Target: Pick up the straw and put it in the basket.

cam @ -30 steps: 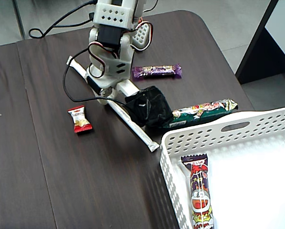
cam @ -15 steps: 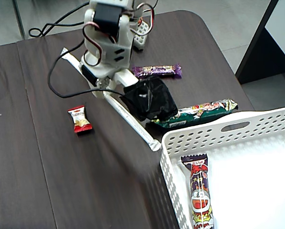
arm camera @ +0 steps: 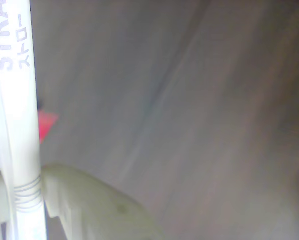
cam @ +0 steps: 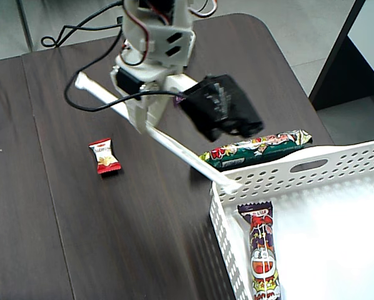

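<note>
The straw (cam: 154, 132), a long thin stick in a white paper wrapper with grey print, is held off the table (cam: 62, 219) in the grasp of the hand (cam: 143, 122), slanting down from upper left in the fixed view so that its lower crimped end reaches the near corner of the basket (cam: 299, 172). The hand is clenched on the straw near its middle; the wrist view shows the wrapper pressed against a pale plastic finger (arm camera: 89, 210). The carrying step appears to be under way, and the next move would call for bringing the whole straw over the rim before letting go. The basket is white perforated plastic with a slot handle. A glossy green snack bar (cam: 256, 149) lies beside it, and a small red sweet (cam: 104, 156) lies well apart on the dark wood-grain table.
</note>
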Robot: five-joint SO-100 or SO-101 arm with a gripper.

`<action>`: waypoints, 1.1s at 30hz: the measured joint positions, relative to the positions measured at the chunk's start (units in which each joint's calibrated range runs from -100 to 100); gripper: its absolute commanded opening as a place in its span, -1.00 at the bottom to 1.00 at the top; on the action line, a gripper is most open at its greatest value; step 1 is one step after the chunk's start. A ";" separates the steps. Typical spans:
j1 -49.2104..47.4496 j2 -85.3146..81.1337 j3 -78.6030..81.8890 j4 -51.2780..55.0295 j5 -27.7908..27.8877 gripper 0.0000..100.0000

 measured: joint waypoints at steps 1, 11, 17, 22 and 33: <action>-1.11 0.25 -1.44 -1.26 0.00 -0.98; -14.89 3.55 -3.69 -25.25 0.00 -0.98; -23.36 8.83 -3.69 -40.91 0.00 -0.98; -27.79 11.14 -3.69 -49.16 0.00 -0.98; -33.73 22.77 -3.69 -68.18 0.00 -0.97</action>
